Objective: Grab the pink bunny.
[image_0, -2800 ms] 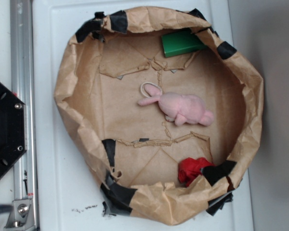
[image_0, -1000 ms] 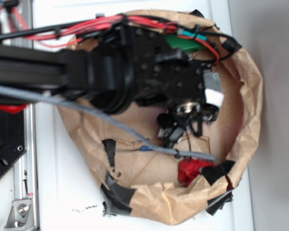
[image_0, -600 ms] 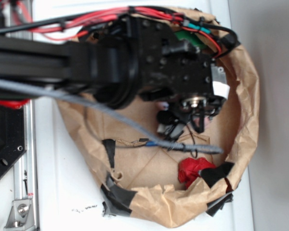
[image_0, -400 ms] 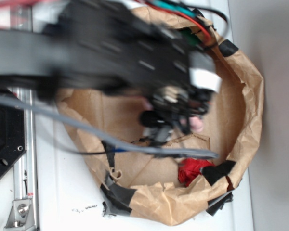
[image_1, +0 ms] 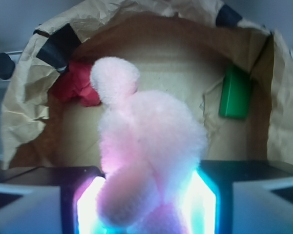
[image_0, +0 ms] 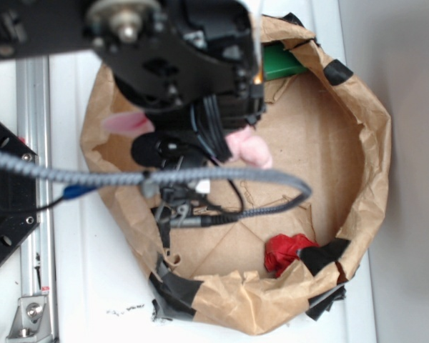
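Wrist view, nearest first: gripper (image_1: 146, 204) pinches the pink bunny (image_1: 149, 151) between its two lit fingers (image_1: 88, 204), fuzzy body filling the gap and bulging above them. Beyond it, the brown paper basin (image_1: 24, 97); red wrinkly lump (image_1: 75, 85) at 10 o'clock of the bunny, green block (image_1: 236, 92) at 2 o'clock against the far wall.

Exterior view: the arm covers the basin's upper left. Pink plush shows on either side of the black gripper body, at (image_0: 249, 146) and toward 9 o'clock. Green block (image_0: 282, 63) at 1 o'clock, red lump (image_0: 286, 251) at 5 o'clock.
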{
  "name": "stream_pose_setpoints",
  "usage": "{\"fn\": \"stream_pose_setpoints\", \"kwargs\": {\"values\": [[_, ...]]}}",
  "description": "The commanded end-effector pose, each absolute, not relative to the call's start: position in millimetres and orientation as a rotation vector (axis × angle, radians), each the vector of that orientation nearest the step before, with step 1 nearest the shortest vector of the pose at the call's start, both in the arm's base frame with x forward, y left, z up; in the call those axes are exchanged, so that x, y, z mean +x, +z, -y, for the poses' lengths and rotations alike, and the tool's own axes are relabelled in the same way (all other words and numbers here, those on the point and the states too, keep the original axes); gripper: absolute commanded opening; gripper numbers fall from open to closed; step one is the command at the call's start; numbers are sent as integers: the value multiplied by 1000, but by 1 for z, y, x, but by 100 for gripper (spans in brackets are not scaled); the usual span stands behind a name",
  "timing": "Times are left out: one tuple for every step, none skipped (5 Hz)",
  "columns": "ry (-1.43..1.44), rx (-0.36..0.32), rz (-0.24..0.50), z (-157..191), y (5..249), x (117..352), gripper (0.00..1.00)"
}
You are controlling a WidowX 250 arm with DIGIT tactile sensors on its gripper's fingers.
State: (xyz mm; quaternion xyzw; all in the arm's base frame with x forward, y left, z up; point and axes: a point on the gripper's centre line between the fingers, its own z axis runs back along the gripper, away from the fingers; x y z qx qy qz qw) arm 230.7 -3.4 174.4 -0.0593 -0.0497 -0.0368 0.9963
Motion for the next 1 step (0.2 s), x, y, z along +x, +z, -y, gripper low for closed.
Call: {"fn": "stream_pose_setpoints", "kwargs": {"values": [[-17,-69,109,9,175,245,0]]}}
